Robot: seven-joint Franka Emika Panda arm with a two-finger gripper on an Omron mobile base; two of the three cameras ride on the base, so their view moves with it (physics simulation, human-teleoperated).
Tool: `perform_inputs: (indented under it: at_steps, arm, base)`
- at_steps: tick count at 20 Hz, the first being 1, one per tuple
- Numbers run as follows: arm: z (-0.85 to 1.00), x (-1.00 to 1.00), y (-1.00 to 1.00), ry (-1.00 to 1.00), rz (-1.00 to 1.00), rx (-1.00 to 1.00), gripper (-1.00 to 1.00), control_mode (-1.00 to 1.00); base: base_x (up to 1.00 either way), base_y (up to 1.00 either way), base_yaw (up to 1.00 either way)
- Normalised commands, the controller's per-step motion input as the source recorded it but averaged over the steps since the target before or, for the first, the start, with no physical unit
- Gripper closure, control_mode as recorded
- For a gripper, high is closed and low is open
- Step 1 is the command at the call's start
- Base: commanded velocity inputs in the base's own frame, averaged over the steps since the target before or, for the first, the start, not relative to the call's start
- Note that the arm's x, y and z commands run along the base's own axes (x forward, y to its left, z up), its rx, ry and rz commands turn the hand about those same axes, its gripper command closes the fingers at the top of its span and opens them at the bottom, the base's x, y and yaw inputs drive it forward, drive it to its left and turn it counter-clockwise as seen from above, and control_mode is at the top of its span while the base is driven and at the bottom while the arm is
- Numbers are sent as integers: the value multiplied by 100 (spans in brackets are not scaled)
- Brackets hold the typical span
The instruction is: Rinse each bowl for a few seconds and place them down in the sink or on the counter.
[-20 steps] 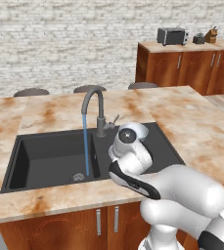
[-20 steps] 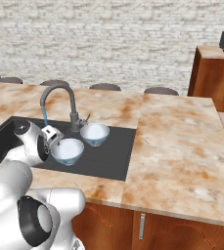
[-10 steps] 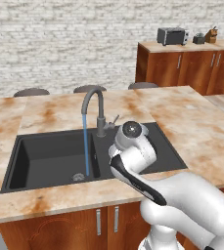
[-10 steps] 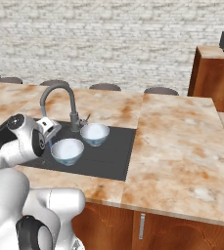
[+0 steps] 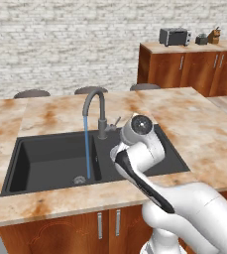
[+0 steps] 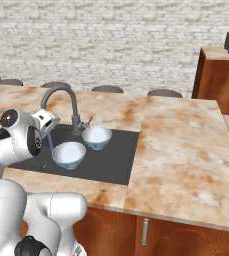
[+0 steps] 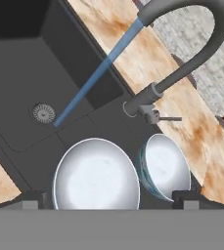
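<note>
Two small round white-blue bowls, the nearer (image 6: 69,154) and the farther (image 6: 97,137), are sitting side by side on the matte black sink's drainboard (image 6: 117,161). The pincer (image 7: 112,197) is hovering over them, wide open, holding nothing. Water is running from the grey gooseneck faucet (image 6: 61,97).

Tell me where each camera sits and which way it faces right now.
Left base view: behind the arm's left, looking forward and down at the sink and running faucet; white arm rises lower right.
Right base view: behind its right, facing the near bowl and far bowl on the drainboard; arm lower left.
Hand view: above both bowls, open claw fingertips at bottom.
All share faucet and sink.
</note>
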Motion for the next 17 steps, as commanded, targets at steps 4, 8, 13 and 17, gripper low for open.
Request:
perform_inputs:
  at_steps: [4, 8, 13, 17]
  arm:
    - [54, -22, -14, -10, 0, 1, -100, -100]
    - [59, -23, -14, -8, 0, 2, -100, -100]
    - [55, -31, -12, -10, 0, 1, -100, -100]
    - [48, -45, -4, -13, 1, 0, -100, -100]
  base:
    - [0, 0, 0]
    - [0, 0, 0]
    - [0, 0, 0]
    - [0, 0, 0]
